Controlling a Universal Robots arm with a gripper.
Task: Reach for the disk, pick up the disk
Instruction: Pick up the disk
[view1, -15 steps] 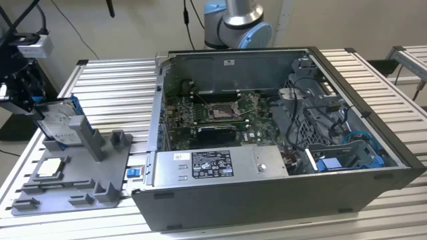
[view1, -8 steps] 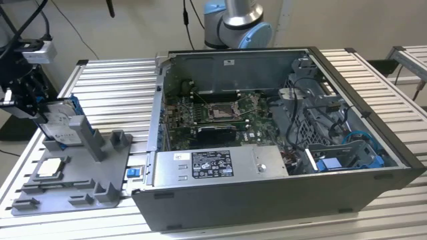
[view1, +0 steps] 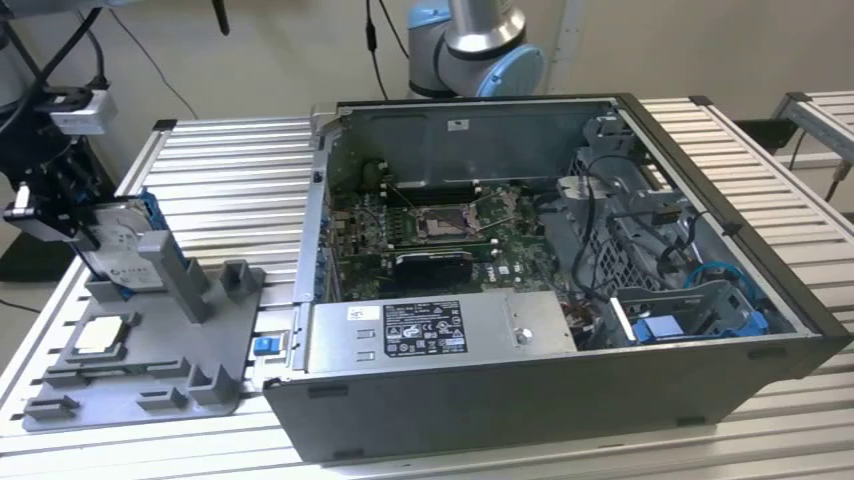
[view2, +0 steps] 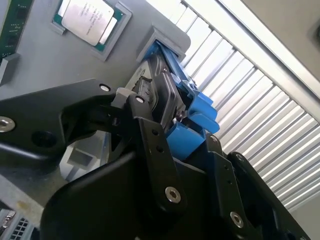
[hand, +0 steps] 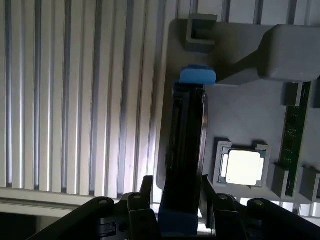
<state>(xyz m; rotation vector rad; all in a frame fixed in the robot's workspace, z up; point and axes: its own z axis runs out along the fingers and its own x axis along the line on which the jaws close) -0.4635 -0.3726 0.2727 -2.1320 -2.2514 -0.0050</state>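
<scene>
**Jaws around the disk, lift not yet made**

Exterior view first: the gripper (view1: 83, 222) is down at the grey fixture (view1: 154, 345), at the end farthest from the open computer case (view1: 534, 400). The disk (view1: 123, 248) stands on edge in the fixture's upright slot, blue frame showing, lower edge seated there. The reach looks done. There is no lift to see.

Second wrist view now: black fingers (view2: 150, 145) sit either side of the disk (view2: 162, 92), not closed on its faces. I judge that no grip. The processor chip (view2: 90, 19) lies in its fixture pocket, just beyond.

First wrist view: seen edge-on, the disk (hand: 187, 145) runs between the two fingertips (hand: 206, 190). Its blue tab (hand: 197, 76) sits at the far end, near a fixture post. The disk is neither held nor raised clear of the fixture.
</scene>
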